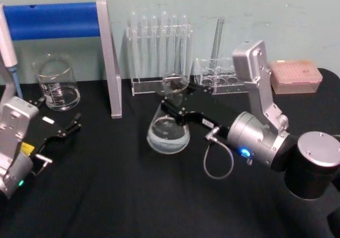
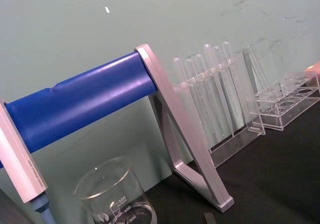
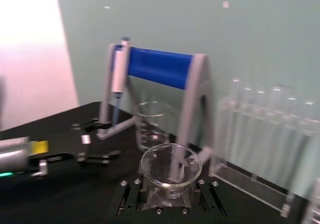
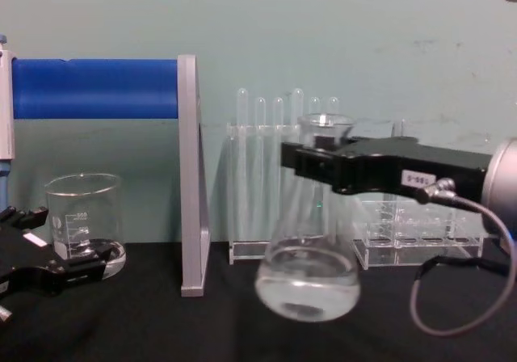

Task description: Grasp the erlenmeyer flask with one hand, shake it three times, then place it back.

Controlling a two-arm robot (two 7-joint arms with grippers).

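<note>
Just one flask (image 1: 168, 130), perhaps six test tubes (image 1: 159, 41)

Down over the right tool (image 3: 169, 198), clamped on the neck of the erlenmeyer flask (image 3: 171, 160).
Looks straight into the flared round rim, with black screw-studded jaws pressed to either side just below it. Beyond the flask, a glass beaker (image 3: 150, 126) on the black counter (image 3: 65, 194), beneath a stand (image 3: 160, 68) with a blue bar (a pipette (image 3: 118, 81) hanging at one end). Off to one side, a clear rack of test tubes (image 3: 265, 134); to the other, the left tool (image 3: 96, 145) low by the counter, fingers apart.
</note>
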